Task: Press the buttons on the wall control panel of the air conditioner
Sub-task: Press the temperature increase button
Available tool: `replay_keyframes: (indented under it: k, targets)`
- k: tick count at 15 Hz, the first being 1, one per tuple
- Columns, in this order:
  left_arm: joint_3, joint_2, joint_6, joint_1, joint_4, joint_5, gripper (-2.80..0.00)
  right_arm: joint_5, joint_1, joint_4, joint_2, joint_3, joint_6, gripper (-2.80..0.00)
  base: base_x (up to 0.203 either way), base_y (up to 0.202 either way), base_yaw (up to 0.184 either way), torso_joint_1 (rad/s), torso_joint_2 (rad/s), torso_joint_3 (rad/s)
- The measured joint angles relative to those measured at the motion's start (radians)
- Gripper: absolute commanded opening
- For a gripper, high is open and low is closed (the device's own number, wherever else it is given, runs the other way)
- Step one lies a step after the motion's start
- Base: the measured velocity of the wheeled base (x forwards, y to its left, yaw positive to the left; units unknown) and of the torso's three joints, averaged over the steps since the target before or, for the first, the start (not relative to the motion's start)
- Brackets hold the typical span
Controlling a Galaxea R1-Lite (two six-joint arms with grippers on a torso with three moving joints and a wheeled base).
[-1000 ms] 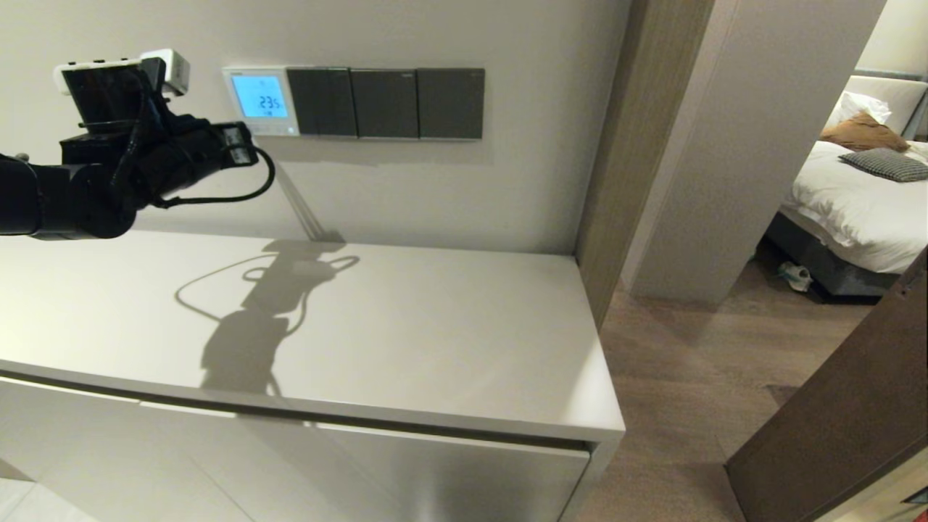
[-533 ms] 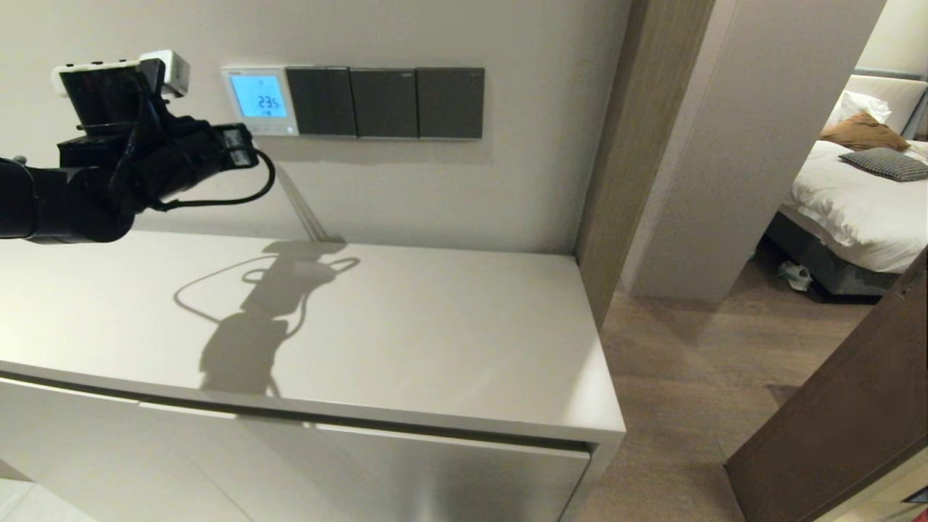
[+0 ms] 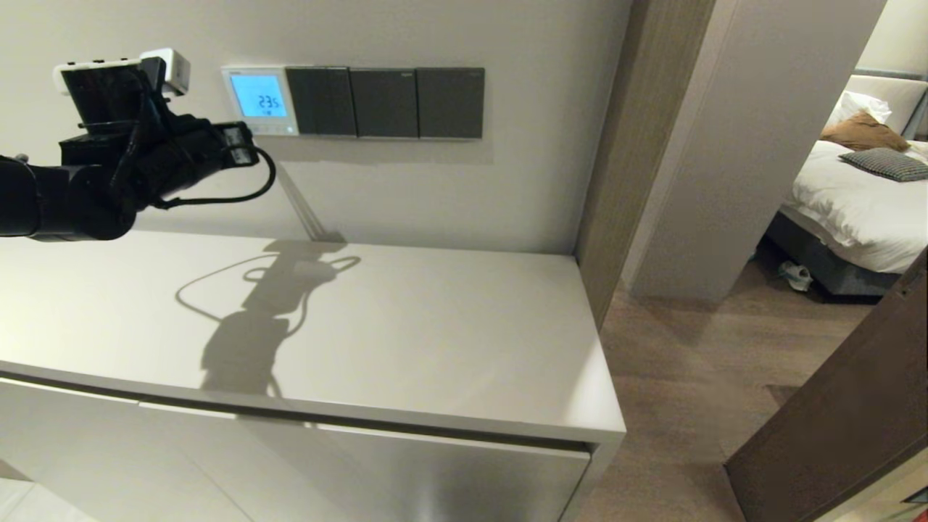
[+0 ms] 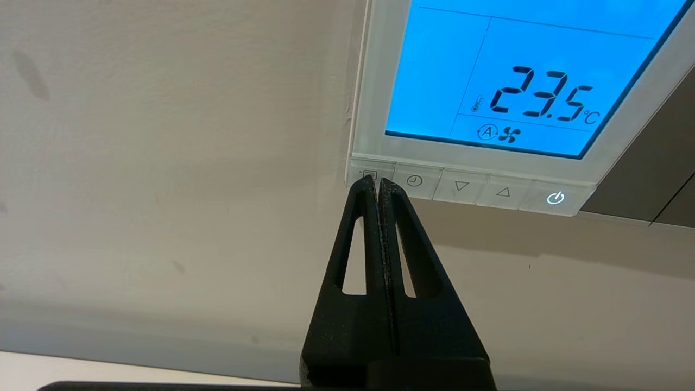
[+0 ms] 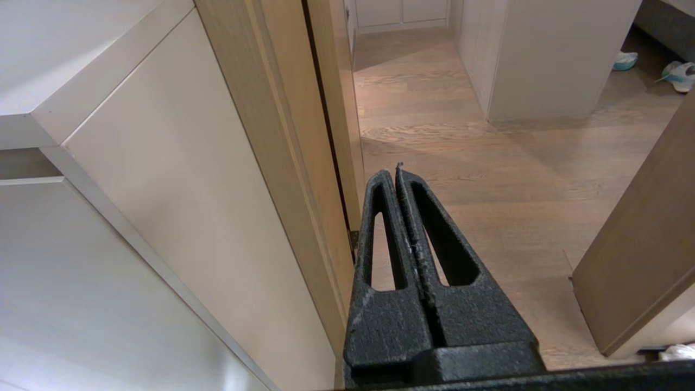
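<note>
The black left arm (image 3: 65, 196) carries a white-topped camera block (image 3: 119, 72), a looping black cable (image 3: 239, 192) and slotted triangular fingers (image 4: 404, 255).

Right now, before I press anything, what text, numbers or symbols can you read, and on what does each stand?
"23.5 °C", beside a thermometer sign: control panel screen.
"A" in a circle, with a fan sign: same screen, lower strip.
Buttons, in row order: first hidden by the shut left pincer; clock; down triangle; up triangle; lit power sign.
Dark switch plates: no readable marks.
</note>
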Motion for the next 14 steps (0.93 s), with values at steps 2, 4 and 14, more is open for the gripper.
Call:
replay_keyframes:
  k: [2, 4, 14]
  targets:
    - [-0.005, 0.004, -0.001, 0.0, 0.005, 0.0, -2.8, 0.0, 0.0, 0.0, 0.0, 0.0, 0.0, -2.8, 0.0, 0.0, 0.0, 0.0, 0.0, 0.0]
    - [-0.011, 0.007, 0.0, 0.0, 0.008, 0.0, -2.8, 0.0, 0.0, 0.0, 0.0, 0.0, 0.0, -2.8, 0.0, 0.0, 0.0, 0.0, 0.0, 0.0]
    - [0.014, -0.009, -0.001, 0.0, -0.007, -0.003, -2.8, 0.0, 0.0, 0.0, 0.0, 0.0, 0.0, -2.8, 0.0, 0.0, 0.0, 0.0, 0.0, 0.0]
